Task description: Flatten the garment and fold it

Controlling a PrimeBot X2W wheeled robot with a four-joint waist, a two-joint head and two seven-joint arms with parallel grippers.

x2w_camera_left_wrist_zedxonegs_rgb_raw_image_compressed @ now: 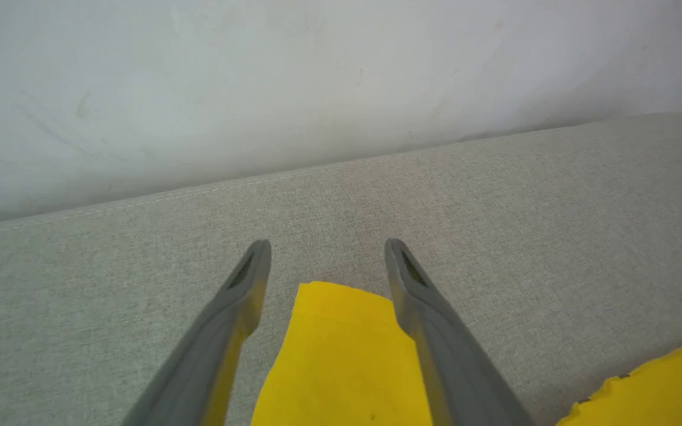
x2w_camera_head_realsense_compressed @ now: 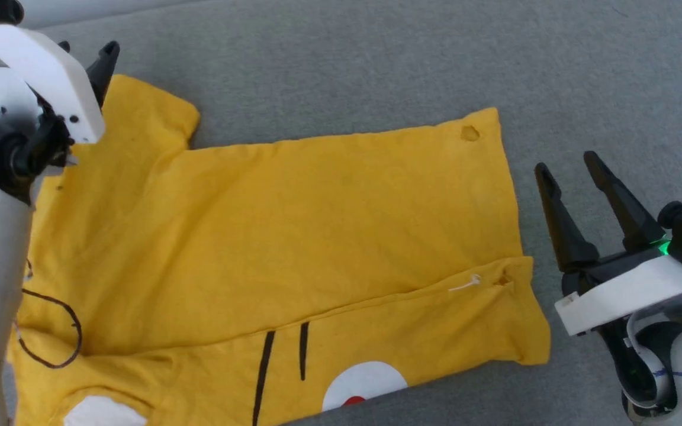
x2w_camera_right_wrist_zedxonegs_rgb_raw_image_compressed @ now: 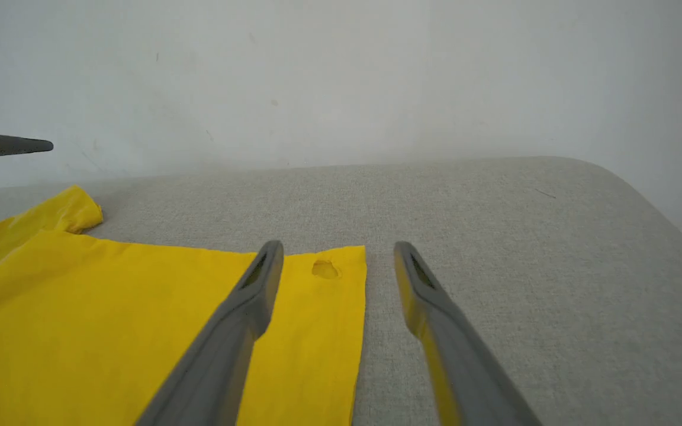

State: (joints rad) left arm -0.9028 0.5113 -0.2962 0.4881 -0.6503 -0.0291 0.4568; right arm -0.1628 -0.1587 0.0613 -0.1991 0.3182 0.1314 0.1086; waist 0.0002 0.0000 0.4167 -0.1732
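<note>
Lying spread across the grey upholstered surface (x2w_camera_head_realsense_compressed: pixel 376 59), the garment (x2w_camera_head_realsense_compressed: pixel 293 236) runs sideways in the head view, with a short sleeve (x2w_camera_head_realsense_compressed: pixel 145 112) at the upper left and its hem edge at the right. Its near strip is folded over along a crease that slants up toward the right. That strip shows two black lines (x2w_camera_head_realsense_compressed: pixel 282 361) and a white patch with a red dot (x2w_camera_head_realsense_compressed: pixel 364 384) at the view's bottom edge. A small puckered mark (x2w_camera_head_realsense_compressed: pixel 469 133) sits by the far hem corner, and a bit of white thread (x2w_camera_head_realsense_compressed: pixel 465 285) lies near the crease's right end. The left gripper (x2w_camera_left_wrist_zedxonegs_rgb_raw_image_compressed: pixel 326 245) hangs over the sleeve. In the left wrist view the sleeve's end lies between its two widely parted fingers, which grip nothing, and I cannot tell whether they touch the cloth. The right gripper (x2w_camera_head_realsense_compressed: pixel 566 163) stands just beside the hem, over bare upholstery in the head view, its fingers spread wide and empty. In the right wrist view one of its fingers crosses the hem corner near the puckered mark and the other lies over grey fabric. A pale wall (x2w_camera_right_wrist_zedxonegs_rgb_raw_image_compressed: pixel 341 77) rises behind the surface.
</note>
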